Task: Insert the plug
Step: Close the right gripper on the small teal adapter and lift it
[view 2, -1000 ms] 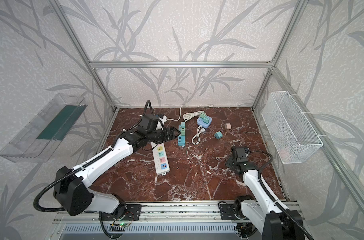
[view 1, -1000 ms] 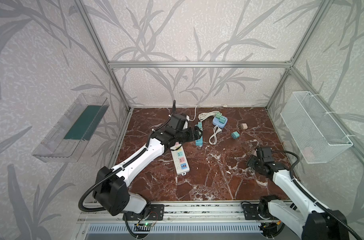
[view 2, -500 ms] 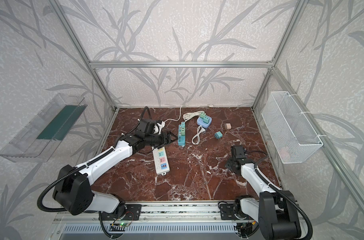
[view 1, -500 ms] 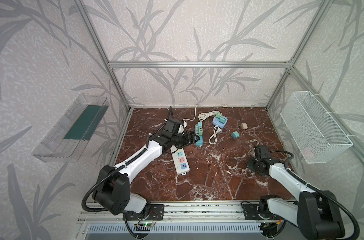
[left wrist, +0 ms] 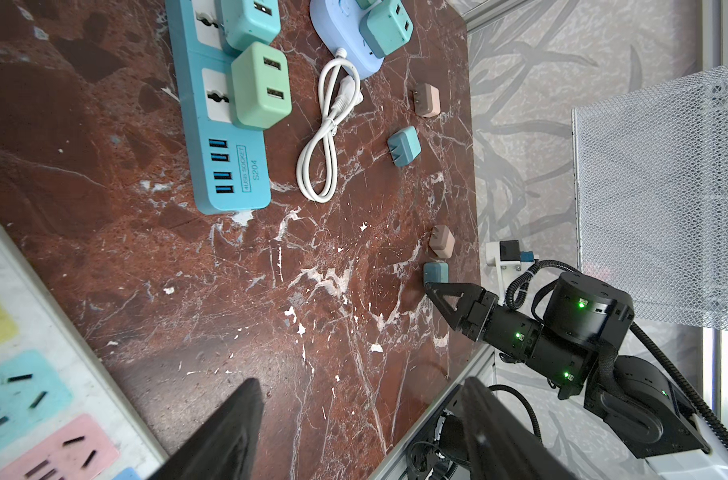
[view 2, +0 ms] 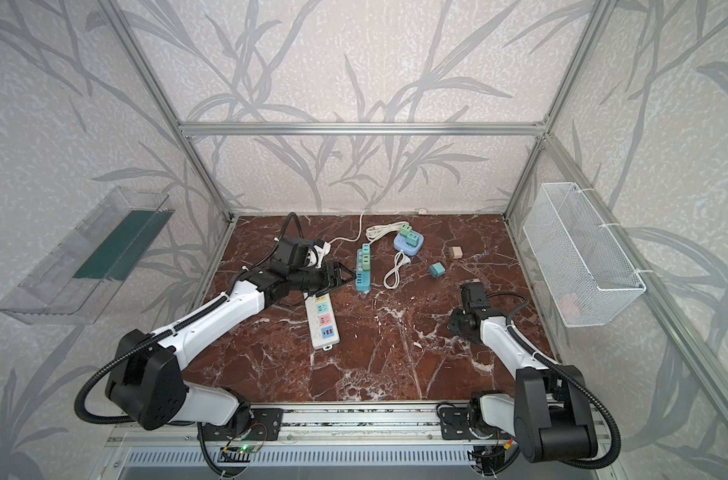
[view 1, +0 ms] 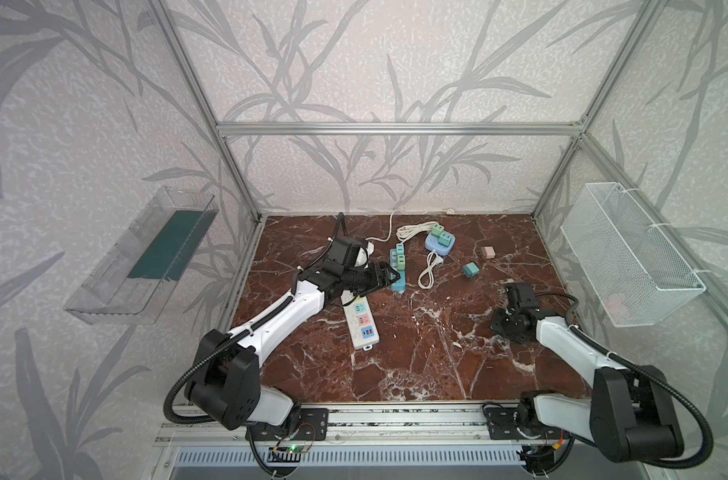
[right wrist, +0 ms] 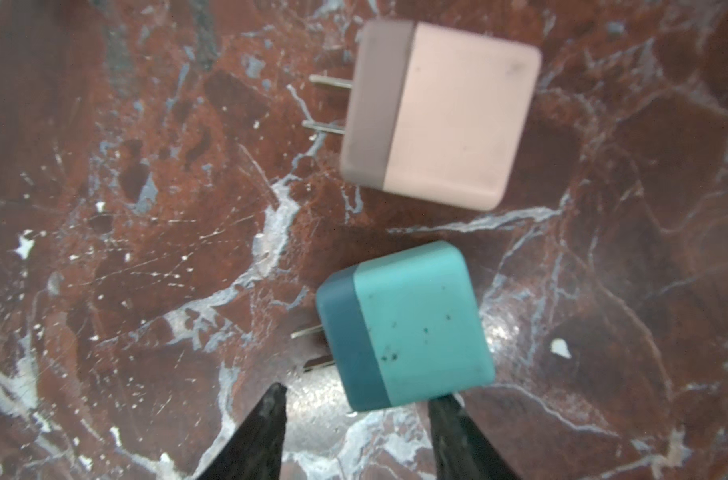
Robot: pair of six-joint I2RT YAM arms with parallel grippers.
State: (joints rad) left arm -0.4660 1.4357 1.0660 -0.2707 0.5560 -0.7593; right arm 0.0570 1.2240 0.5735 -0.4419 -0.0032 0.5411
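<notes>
Teal plug (right wrist: 403, 324) lies flat on the marble (right wrist: 146, 249) under the right arm (view 1: 561, 336), mid-right in both top views, where the right gripper (right wrist: 358, 397) has narrowed its parted jaws over it, so pickup looks close; left gripper (left wrist: 358, 388) hangs open, empty.

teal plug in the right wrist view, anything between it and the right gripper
Nothing visible does: the right gripper hangs open at the near edge of the teal plug; the pink plug lies beyond it, apart.

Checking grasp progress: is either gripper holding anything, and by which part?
Nothing is held. The right gripper stands open, tips at the teal plug; the left gripper is open, empty.
</notes>
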